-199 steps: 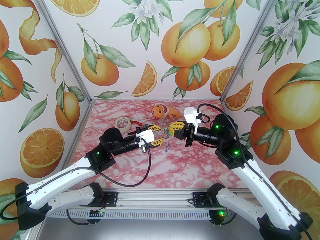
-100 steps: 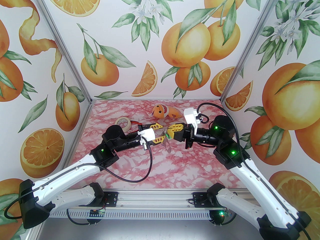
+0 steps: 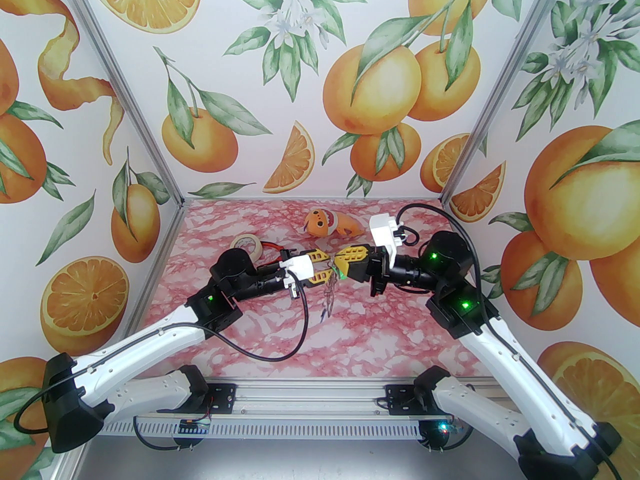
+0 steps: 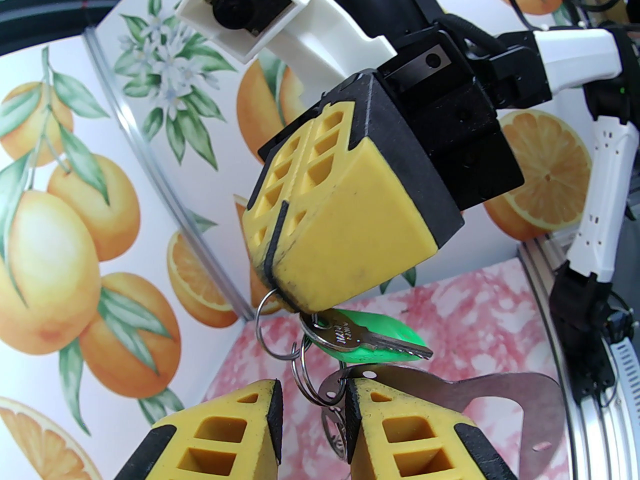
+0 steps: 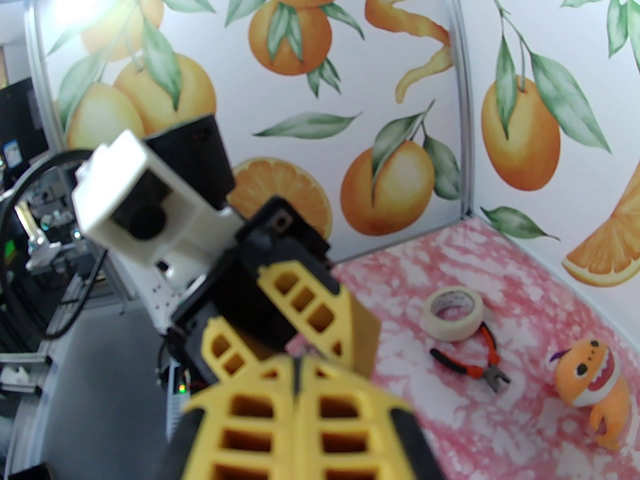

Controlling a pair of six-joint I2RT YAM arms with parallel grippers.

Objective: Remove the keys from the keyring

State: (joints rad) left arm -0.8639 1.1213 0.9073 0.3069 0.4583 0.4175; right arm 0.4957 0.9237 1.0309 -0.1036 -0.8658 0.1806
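Yellow-and-black fingers of the right gripper (image 4: 272, 280) are pressed fully together at the centre of the left wrist view. They pinch a thin steel split ring (image 4: 256, 320) that protrudes below the fingertip seam. Further small linked wire rings (image 4: 300, 373) hang from that ring and carry a bright green plastic key tag (image 4: 395, 330), with a silver metal key (image 4: 380, 345) lying across it. The left gripper (image 4: 313, 399) enters from the bottom edge of the same view with its jaws set to a narrow gap. The linked rings and the near end of the silver-grey flat metal keyring (image 4: 542, 403) sit in that gap. Whether either pad presses on them cannot be told. The keyring extends toward the lower right of the frame, behind one yellow finger (image 4: 415, 433). In the top external view the two grippers meet tip to tip at mid-frame, and the key cluster hangs below them over the pink marbled counter (image 3: 280, 328). A small bluish piece (image 3: 324, 313) is at its lowest end, too small to identify. Whether that end touches the counter cannot be told. A roll of beige tape (image 3: 246, 245) and red-handled pliers (image 5: 470, 363) lie side by side at centre left, behind the left arm. An orange plush toy (image 3: 330, 222) lies near the back wall.
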